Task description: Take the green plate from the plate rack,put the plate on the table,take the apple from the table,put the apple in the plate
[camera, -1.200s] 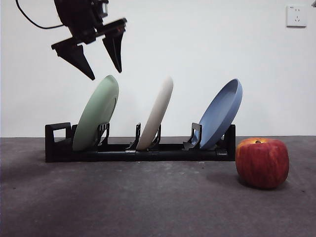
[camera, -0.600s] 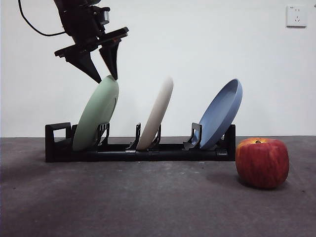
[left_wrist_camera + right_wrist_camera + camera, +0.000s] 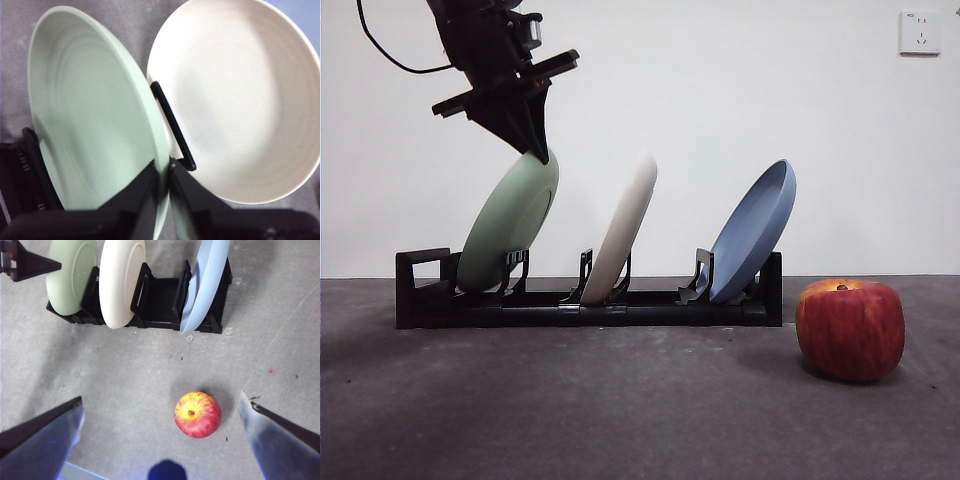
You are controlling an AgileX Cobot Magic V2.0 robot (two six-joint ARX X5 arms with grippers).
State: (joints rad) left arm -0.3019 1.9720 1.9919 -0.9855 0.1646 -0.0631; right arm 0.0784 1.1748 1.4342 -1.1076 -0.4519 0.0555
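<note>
Against a bare white wall, the dark grey table carried the matte mint-green plate, leaning in the black slotted rack's handle end. The left gripper had dropped and clamped its rim, nudging the rack handle-ward. The right gripper hung spread above the red apple. No writing was legible.

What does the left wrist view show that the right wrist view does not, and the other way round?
Only the left wrist view shows the left tool closed on the rim of the green plate, seen close, with a rack divider between it and the white plate. Only the right wrist view shows the apple on the table, the whole rack and the open right tool above. Both show the green, white and blue plates.
</note>
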